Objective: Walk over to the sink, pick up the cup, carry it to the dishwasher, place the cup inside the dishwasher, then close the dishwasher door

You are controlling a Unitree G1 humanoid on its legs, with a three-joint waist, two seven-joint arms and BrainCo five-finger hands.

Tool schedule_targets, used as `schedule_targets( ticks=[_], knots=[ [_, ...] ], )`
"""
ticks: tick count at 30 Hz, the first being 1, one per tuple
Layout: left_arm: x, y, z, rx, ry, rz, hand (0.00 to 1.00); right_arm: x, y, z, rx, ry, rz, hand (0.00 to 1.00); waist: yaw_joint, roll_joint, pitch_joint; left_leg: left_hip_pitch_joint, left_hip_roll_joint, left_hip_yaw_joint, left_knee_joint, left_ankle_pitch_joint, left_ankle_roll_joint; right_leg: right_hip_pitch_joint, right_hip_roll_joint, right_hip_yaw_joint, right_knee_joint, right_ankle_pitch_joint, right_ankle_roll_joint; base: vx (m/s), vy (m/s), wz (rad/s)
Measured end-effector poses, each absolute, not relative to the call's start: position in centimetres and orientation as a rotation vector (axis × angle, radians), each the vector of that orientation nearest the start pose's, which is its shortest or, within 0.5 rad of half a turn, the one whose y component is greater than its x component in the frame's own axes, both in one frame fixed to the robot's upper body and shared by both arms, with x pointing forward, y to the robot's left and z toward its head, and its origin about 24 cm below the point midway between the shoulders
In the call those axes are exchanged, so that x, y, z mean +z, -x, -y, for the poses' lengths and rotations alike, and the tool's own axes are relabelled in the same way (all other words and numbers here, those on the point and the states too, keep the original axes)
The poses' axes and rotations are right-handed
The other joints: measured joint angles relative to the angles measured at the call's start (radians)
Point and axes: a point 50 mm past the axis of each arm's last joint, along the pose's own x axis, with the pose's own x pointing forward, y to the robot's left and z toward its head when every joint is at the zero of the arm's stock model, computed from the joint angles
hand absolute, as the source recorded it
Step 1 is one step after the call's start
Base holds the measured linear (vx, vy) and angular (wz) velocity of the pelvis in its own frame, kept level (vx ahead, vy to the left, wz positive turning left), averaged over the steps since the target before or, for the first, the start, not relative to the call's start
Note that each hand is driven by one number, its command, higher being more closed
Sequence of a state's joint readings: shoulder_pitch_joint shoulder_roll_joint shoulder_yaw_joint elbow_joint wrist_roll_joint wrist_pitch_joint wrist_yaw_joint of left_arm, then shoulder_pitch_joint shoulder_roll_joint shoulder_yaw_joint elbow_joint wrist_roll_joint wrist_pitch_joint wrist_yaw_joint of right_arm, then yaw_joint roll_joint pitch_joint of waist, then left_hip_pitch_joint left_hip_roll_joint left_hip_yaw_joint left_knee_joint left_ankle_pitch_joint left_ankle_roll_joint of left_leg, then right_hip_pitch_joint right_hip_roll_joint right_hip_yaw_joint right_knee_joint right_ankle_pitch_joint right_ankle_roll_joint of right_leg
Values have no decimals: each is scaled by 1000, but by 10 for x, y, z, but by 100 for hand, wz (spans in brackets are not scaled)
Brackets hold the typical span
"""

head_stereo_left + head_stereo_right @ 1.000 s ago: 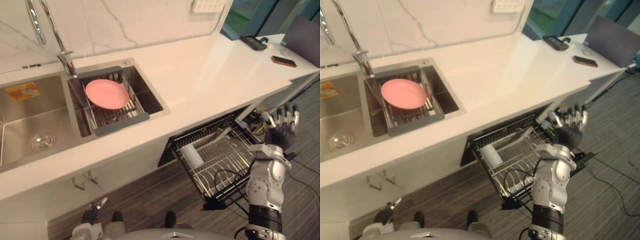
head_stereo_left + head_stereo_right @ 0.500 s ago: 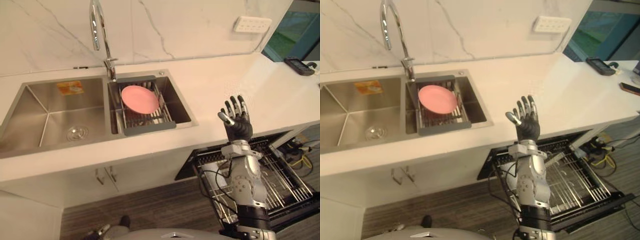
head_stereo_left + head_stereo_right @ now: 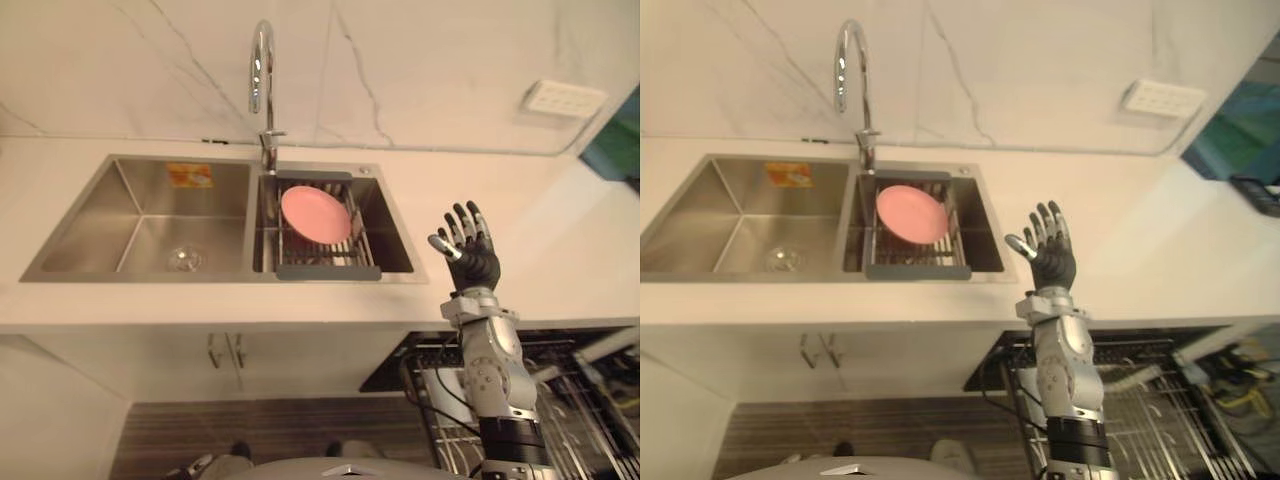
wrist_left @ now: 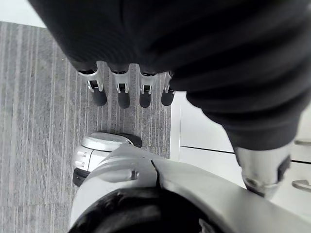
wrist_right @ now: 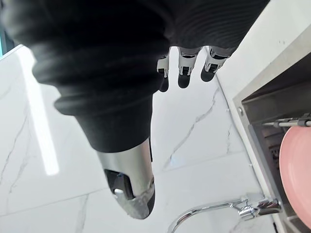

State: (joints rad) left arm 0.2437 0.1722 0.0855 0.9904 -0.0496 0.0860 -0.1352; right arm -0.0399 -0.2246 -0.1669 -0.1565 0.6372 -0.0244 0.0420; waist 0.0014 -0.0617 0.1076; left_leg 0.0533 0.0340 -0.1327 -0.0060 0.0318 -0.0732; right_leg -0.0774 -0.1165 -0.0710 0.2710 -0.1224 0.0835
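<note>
The right hand [image 3: 468, 255] is raised over the bench [image 3: 545, 215] just right of the sink [image 3: 140, 200], fingers straight and spread, holding nothing; the left hand [image 4: 123, 92] hangs over the floor before the sink, fingers straight and empty too; where the cup is I cannot tell; a pink plate [image 3: 316, 214] lies on a grey drainer [image 3: 327, 271] in the sink's right basin; the dishwasher rack [image 3: 1160, 400] stands out below and right of the sink. Probably the cup must first be found; scan both basins and the rack before lowering the hand, keeping clear of the plate.
</note>
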Motion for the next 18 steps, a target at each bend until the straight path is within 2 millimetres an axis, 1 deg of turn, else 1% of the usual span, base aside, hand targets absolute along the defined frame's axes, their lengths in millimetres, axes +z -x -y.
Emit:
schedule_targets(
  ticks=[1,2,3,4,6,7,9,12,14,18],
  knots=[
    [-165,-26,-220,154,81,-1302,0,110,-254,219,-23,-398,299,0,4,15,-2,0,18,3,-7,2,-10,15,17,-9,-37,18,-4,78,-74,3],
    [-166,-25,-219,164,96,-1301,0,111,-254,218,-20,-397,306,0,4,17,-2,0,25,6,-10,1,-12,24,23,-15,-53,22,-3,120,-101,9],
    [-166,-23,-218,179,114,-1303,0,111,-254,219,-25,-397,306,0,4,12,0,0,38,10,-11,-2,-17,44,35,-25,-80,39,1,134,-77,1],
    [-165,-22,-220,190,116,-1297,0,111,-254,218,-25,-401,305,0,9,12,-1,3,47,20,-12,-6,-22,57,42,-25,-101,49,-3,107,-52,-2],
    [-165,-23,-224,206,116,-1281,0,110,-254,217,-26,-402,303,0,16,-4,8,8,49,28,-13,-14,-21,76,45,-24,-124,62,-7,92,-11,-10],
    [-164,-23,-225,209,111,-1280,0,110,-254,217,-28,-396,301,0,17,-10,11,13,48,32,-13,-18,-18,84,44,-23,-133,73,-7,99,17,-8],
    [-164,-24,-226,210,108,-1274,0,109,-254,216,-26,-387,298,0,21,-14,12,20,42,42,-13,-24,-12,96,35,-19,-145,75,-3,86,44,-6],
    [-163,-25,-226,207,105,-1259,0,109,-254,214,-10,-321,294,0,20,-11,13,27,24,47,-12,-31,-1,114,17,-22,-156,74,7,57,58,5],
    [-163,-26,-226,207,104,-1256,0,109,-255,212,3,-286,293,0,24,-11,13,33,15,46,-13,-34,4,121,12,-24,-156,70,13,34,48,7],
    [-163,-26,-226,214,116,-1253,0,109,-258,202,31,-104,273,0,24,-11,13,36,-5,32,-14,-35,13,142,-8,-49,-157,63,24,-1,28,17]
  ],
)
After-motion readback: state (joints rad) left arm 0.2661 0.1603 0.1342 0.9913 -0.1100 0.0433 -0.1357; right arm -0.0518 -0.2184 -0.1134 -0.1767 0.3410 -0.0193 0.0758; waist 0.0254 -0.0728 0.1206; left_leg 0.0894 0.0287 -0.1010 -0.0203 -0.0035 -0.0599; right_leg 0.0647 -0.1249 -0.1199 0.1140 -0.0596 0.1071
